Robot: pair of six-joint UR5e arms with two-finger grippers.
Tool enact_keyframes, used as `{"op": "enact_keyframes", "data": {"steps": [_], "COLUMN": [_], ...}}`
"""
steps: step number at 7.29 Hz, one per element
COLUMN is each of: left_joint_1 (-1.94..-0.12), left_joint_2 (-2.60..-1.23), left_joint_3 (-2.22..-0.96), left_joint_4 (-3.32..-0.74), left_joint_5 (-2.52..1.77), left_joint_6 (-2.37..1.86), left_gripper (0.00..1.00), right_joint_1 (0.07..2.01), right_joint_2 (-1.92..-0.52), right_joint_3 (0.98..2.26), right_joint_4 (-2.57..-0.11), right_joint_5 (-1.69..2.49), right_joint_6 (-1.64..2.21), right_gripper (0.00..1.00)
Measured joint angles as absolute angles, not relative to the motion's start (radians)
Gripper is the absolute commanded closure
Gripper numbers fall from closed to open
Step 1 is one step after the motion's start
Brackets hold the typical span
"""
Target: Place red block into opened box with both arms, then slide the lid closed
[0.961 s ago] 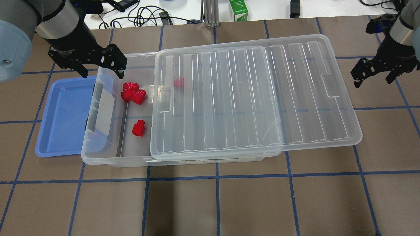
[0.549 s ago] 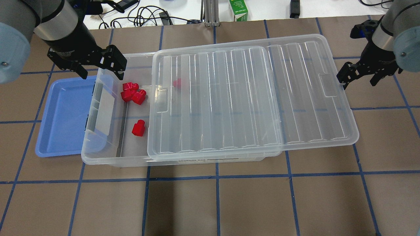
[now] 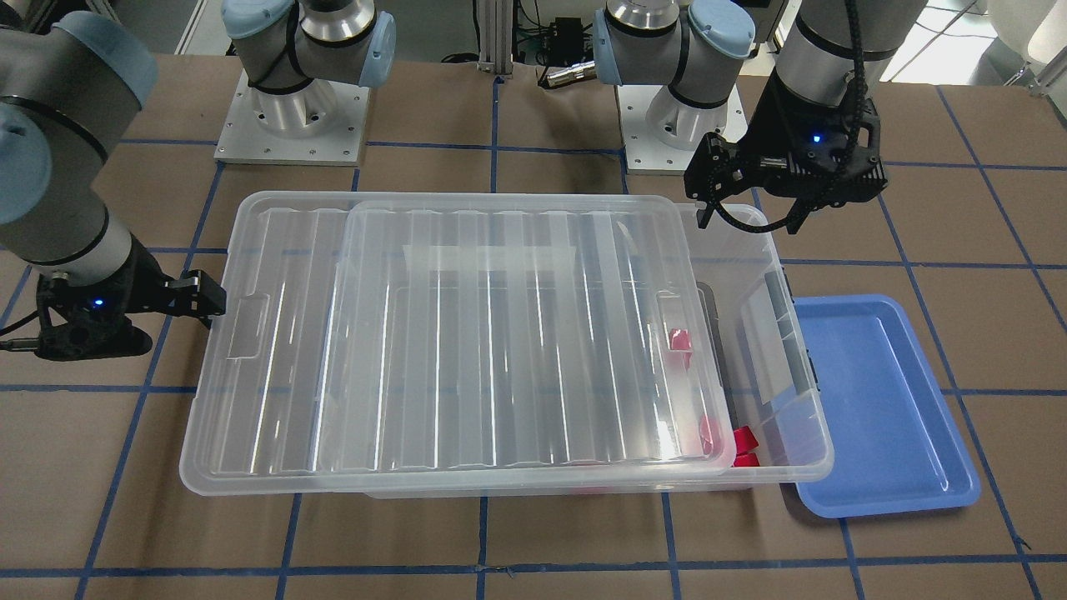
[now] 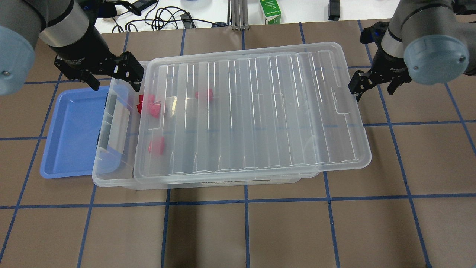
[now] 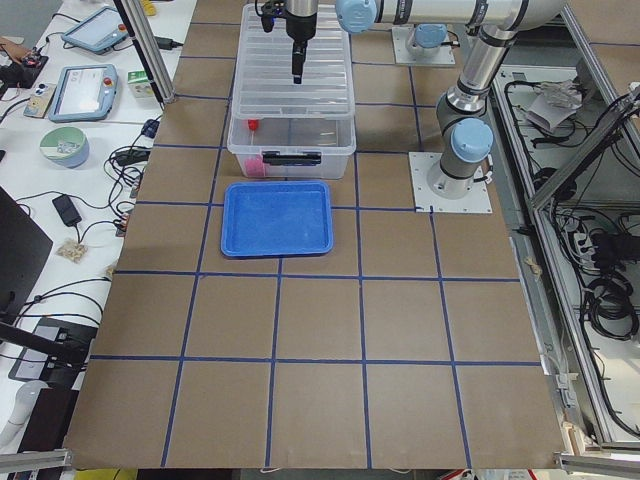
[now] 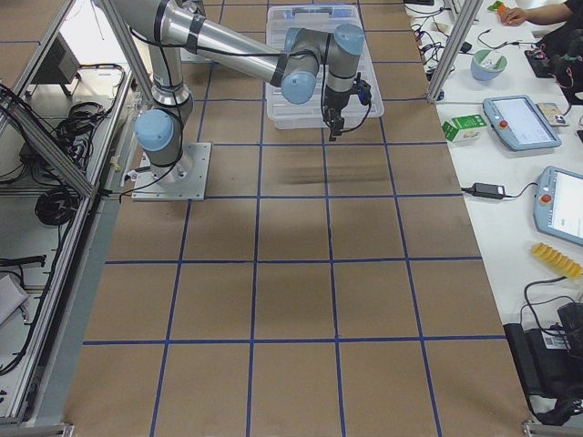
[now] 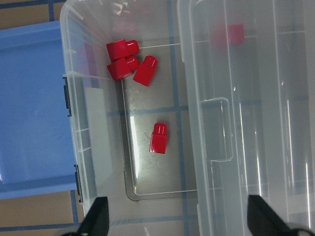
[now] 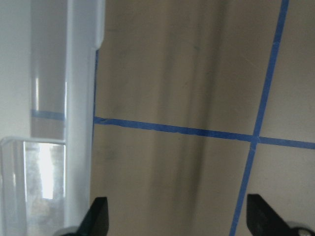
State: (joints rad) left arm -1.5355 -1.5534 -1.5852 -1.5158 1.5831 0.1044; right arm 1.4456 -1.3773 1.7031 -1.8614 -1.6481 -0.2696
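The clear ribbed lid point(image 4: 253, 111) lies on the box point(image 4: 111, 180) and covers all but a strip at its left end. A lone red block point(image 7: 158, 138) rests on the box floor, with three bunched ones point(image 7: 127, 61) farther back. In the overhead view the lone block point(image 4: 157, 145) shows through the lid. A further red block point(image 4: 203, 95) also lies under the lid. My left gripper point(image 4: 114, 80) hovers open over the box's far left corner, holding nothing. My right gripper point(image 4: 373, 91) is open at the lid's right short end point(image 8: 78, 98), with one finger against that edge.
A shallow blue tray point(image 4: 74, 130) sits against the box's left end, partly under its rim. Cables and a green carton point(image 4: 270, 11) lie beyond the table's far edge. Brown table with blue grid lines stretches in front of the box.
The lid has slid left over the box and now covers more of the red blocks. My right gripper moved left along with the lid's right end. The left arm stayed put.
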Motion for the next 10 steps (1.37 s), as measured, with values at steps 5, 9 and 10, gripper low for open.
{"op": "enact_keyframes", "data": {"steps": [5, 9, 10], "left_joint_1": [-1.534, -1.534, -1.534], "left_joint_2": [-1.552, -1.548, -1.547], "left_joint_3": [-1.585, -1.585, -1.585], "left_joint_4": [-1.514, -1.515, -1.516], "left_joint_5": [1.585, 1.584, 1.584], "left_joint_6": [0.106, 0.106, 0.105], "left_gripper": [0.00, 0.00, 0.00], "right_joint_1": [1.553, 1.623, 1.656], "right_joint_2": [-1.373, -1.419, -1.428], "right_joint_3": [1.673, 1.429, 1.388], "right_joint_4": [-1.892, -1.668, -1.592], "right_joint_5": [-1.650, -1.599, -1.593], "right_joint_6": [-0.163, -0.077, -0.033], "right_gripper": [0.00, 0.00, 0.00]}}
